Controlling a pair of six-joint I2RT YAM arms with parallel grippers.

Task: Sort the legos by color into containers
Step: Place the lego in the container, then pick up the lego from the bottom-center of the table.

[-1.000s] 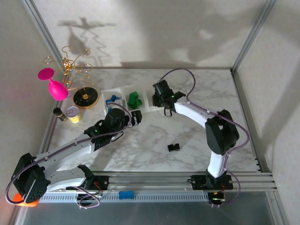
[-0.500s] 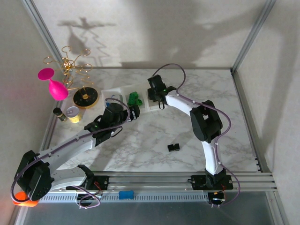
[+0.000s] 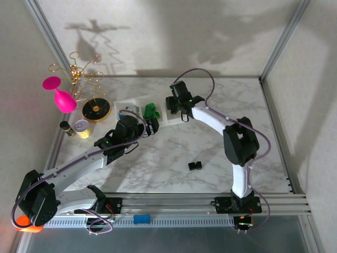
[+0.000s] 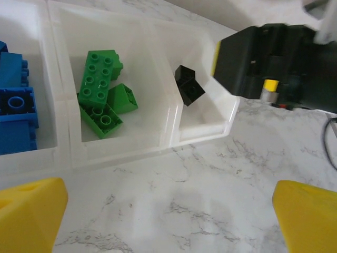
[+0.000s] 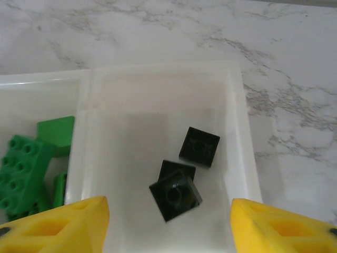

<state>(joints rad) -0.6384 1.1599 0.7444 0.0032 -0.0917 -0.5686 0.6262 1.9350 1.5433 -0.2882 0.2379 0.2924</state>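
- My right claw (image 5: 169, 226) hangs over the end compartment of the tray (image 4: 121, 157), part open, with nothing in it.
- My left claw (image 4: 168, 216) sits over the table (image 3: 158, 168) just in front of the tray. It is spread wide and also empty.
- In the tray, blue bricks (image 4: 13, 103) are in the left compartment, green bricks (image 4: 101, 84) in the middle one and black cubes (image 5: 175, 196) in the right one. One black cube leans on another.
- Left to do, as I judge it: the loose black cubes (image 3: 195, 165). There are two, touching each other, on the table well apart from the tray and nearer my bases.
- Risk: both claws crowd the same end of the tray, and my left wrist view has the right claw close ahead. If either swings out before the other clears, they could knock together.
- Risk: my right claw is well above the black compartment, but if it goes low, pulling out sideways instead of up could catch the wall and drag the light tray, spilling bricks across compartments.
- Risk: the loose pair is tiny and touching. An off-centre pinch could squirt one away, or lift both and lose one on the way.
- Risk: a cube let go from too high could bounce off the stacked ones, over the low wall and into the green.
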